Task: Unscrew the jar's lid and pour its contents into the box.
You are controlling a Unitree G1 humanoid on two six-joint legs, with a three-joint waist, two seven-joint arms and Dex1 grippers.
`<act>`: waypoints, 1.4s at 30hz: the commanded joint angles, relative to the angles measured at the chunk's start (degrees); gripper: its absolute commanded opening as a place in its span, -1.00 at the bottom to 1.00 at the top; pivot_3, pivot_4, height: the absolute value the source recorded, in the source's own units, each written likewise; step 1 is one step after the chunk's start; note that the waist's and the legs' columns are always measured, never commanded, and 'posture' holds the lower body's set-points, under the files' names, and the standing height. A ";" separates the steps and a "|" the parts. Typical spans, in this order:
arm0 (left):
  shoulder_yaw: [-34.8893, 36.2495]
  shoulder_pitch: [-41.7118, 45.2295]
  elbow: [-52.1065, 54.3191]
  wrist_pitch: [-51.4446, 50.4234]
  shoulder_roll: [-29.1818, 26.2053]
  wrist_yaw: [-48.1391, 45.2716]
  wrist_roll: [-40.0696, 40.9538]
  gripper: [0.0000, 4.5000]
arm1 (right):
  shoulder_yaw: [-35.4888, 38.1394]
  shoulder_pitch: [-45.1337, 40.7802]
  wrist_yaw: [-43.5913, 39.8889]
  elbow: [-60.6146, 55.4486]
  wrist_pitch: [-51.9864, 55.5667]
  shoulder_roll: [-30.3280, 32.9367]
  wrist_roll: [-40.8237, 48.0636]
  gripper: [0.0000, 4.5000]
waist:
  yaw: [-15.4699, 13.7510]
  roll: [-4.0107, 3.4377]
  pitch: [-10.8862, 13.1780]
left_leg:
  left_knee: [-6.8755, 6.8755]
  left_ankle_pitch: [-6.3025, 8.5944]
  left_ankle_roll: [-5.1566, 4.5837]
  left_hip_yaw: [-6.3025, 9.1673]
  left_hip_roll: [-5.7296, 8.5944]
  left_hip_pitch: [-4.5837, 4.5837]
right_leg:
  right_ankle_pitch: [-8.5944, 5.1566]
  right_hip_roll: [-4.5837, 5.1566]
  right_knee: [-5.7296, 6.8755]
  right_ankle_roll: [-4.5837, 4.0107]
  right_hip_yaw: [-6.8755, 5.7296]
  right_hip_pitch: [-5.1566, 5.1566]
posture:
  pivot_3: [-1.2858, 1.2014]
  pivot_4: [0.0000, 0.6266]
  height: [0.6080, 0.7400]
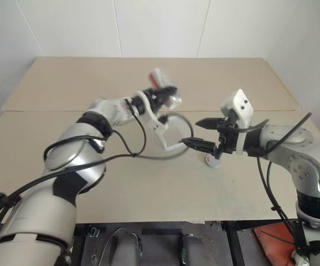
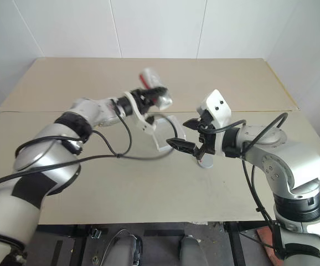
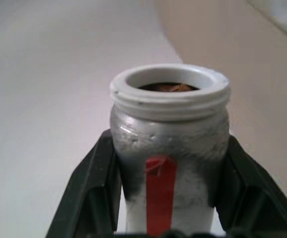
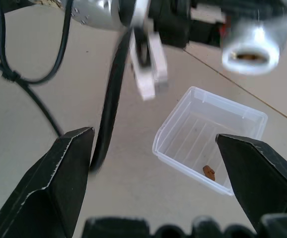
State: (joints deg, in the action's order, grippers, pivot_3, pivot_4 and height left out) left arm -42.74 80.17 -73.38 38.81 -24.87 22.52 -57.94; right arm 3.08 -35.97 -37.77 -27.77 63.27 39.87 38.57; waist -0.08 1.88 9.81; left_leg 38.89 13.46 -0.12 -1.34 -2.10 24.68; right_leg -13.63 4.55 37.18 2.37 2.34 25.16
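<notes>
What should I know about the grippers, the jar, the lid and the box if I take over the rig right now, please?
Left gripper: shut on the jar, held up over the table, roughly level; its mouth is open and some contents remain inside.
Right gripper: open, holding nothing.
Lid: off, lying on the table under the right gripper.
Box: on the table below the jar, with one reddish-brown bit in it.
Done: unscrewing, pouring begun.
Left: tip out the remaining contents.

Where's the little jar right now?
The jar is up in the air, held in the left end effector, lid off, above the clear box.
</notes>
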 commanded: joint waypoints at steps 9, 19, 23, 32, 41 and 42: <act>42.65 -27.13 34.67 -26.17 0.32 -50.76 64.98 -0.07 | 1.27 1.52 -1.46 -0.68 -4.88 0.99 0.26 0.99 | 0.55 -0.03 -0.02 | 0.23 -0.03 0.03 0.08 0.01 0.00 | 0.02 0.04 0.10 0.01 -0.07 -0.14 | 0.03 -0.52 1.00; 49.47 -45.65 59.17 -47.87 1.80 -52.60 76.41 -0.07 | 1.47 1.72 -1.19 -0.50 -5.02 0.70 0.69 0.99 | 0.82 -0.04 -0.03 | 0.22 -0.02 0.02 0.27 -0.01 -0.70 | 0.02 -0.01 -0.06 0.00 -0.12 -0.91 | 0.03 -0.52 1.00; 49.19 -48.69 59.74 -46.08 2.78 -53.15 75.46 -0.07 | 1.54 1.98 -1.30 -0.72 -5.12 0.79 0.89 0.99 | 0.68 -0.04 -0.03 | 0.22 -0.02 0.01 0.28 0.00 -0.81 | 0.01 -0.01 -0.08 0.00 -0.12 -1.01 | 0.03 -0.52 1.00; 48.33 -52.27 61.21 -47.60 1.96 -56.01 74.62 0.93 | 1.20 2.18 -1.27 -1.31 -5.38 0.82 0.77 1.00 | 0.81 -0.04 -0.03 | 0.20 -0.01 0.01 0.28 0.00 -0.83 | 0.02 -0.01 -0.08 0.00 -0.10 -1.00 | 0.03 -0.52 1.00; 54.18 -65.16 78.85 -57.95 -11.22 -64.84 80.50 0.98 | 1.76 4.14 -1.25 -2.36 -5.33 2.11 0.46 1.00 | 1.14 -0.05 -0.03 | 0.06 -0.01 0.01 0.20 -0.10 -0.88 | 0.01 -0.06 -0.10 -0.02 -0.01 -0.92 | 0.03 -0.52 1.00; 55.40 -66.89 80.86 -59.09 -13.43 -66.75 81.88 0.98 | 1.79 4.56 -1.31 -2.46 -5.47 2.35 0.40 1.00 | 1.09 -0.05 -0.03 | 0.06 -0.01 0.01 0.19 -0.11 -0.90 | 0.00 -0.06 -0.17 -0.02 -0.02 -0.93 | 0.03 -0.52 1.00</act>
State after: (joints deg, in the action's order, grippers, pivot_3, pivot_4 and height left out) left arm 9.89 13.79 2.57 -18.81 -36.18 -41.72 21.11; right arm 3.10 -31.30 -38.77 -28.25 59.46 41.38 38.56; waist 1.00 1.83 9.78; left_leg 38.95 13.45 -0.11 -1.16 -2.22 23.77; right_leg -13.63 4.49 36.98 2.35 2.31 24.23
